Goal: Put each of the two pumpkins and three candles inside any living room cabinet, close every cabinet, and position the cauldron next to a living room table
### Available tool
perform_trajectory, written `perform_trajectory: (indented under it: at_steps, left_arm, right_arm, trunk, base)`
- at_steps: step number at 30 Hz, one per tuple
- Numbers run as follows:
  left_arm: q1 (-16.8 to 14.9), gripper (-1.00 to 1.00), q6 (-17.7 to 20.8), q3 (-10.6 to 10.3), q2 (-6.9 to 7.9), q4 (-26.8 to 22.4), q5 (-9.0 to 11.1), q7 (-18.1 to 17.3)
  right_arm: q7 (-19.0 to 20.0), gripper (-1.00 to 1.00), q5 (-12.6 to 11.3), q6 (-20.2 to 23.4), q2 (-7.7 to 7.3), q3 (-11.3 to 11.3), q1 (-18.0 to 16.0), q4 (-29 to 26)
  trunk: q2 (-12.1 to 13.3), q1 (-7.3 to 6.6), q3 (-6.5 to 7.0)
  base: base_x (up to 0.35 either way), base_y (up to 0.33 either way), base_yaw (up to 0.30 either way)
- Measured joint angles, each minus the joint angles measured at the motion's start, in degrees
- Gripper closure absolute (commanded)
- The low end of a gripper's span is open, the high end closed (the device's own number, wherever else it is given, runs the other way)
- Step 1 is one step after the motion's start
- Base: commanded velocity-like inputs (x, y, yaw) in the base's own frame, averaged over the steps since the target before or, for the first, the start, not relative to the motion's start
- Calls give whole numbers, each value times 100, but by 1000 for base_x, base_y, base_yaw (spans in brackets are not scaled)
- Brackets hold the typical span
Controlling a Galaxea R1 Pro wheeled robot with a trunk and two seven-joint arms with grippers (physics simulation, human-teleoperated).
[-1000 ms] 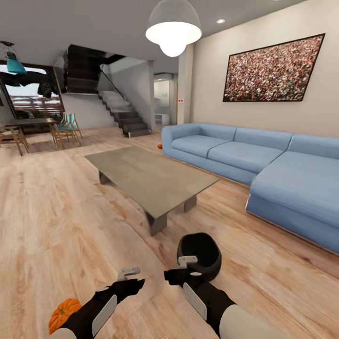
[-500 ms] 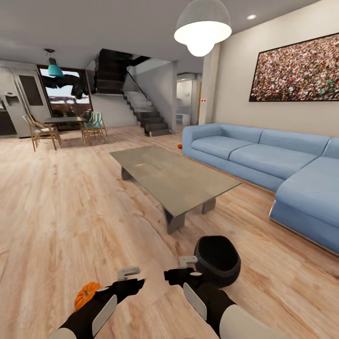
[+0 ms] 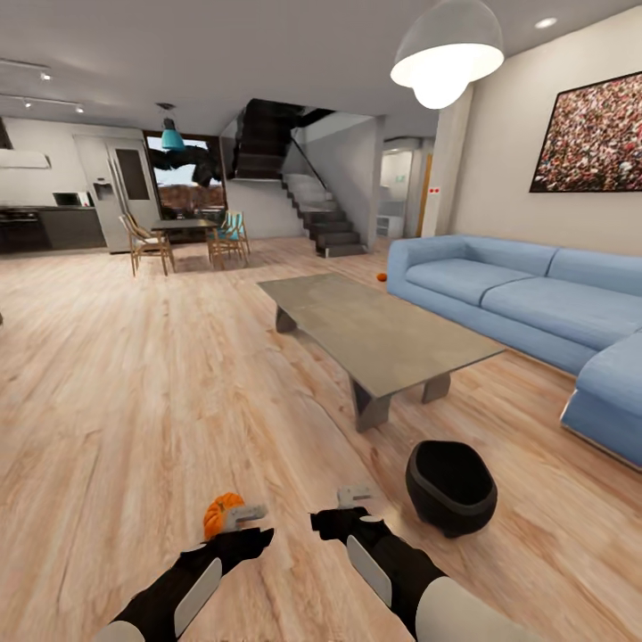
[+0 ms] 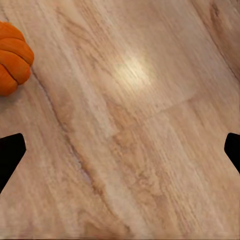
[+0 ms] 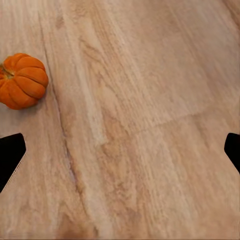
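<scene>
A small orange pumpkin [image 3: 219,514] lies on the wood floor, partly behind my left gripper [image 3: 248,526]; it also appears in the left wrist view [image 4: 12,57] and the right wrist view [image 5: 23,81]. A second pumpkin [image 3: 381,277] sits on the floor by the sofa's far end. The black cauldron [image 3: 450,487] stands on the floor to the right of my right gripper [image 3: 343,508], close to the near corner of the grey table [image 3: 374,330]. Both grippers hang open over bare floor, holding nothing. The candles and the cabinet are out of view.
A blue corner sofa [image 3: 535,303] runs along the right wall behind the table. Far back stand a dining table with chairs [image 3: 183,236], stairs [image 3: 325,223] and a kitchen counter [image 3: 45,227]. Wide wood floor [image 3: 134,383] lies to the left.
The whole view has swung to the left, so the table, sofa, cauldron and pumpkin sit further right in the picture. Both arms hold the same pose, grippers still open.
</scene>
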Motion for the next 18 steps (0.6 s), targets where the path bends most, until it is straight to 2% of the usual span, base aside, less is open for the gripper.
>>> perform_trajectory:
  at_steps: [7,18]
  left_arm:
    - [0,-100,5,0,0,0,-1,0]
    - [-1,-100,2,1,0,8,-1,0]
  right_arm:
    - [1,-100,1,0,0,2,1,-1]
    - [2,-100,2,0,0,1,1,-1]
  trunk:
    - [0,-1,0]
    - [0,-1,0]
  base:
    - [-9,112,291]
    - [16,254,291]
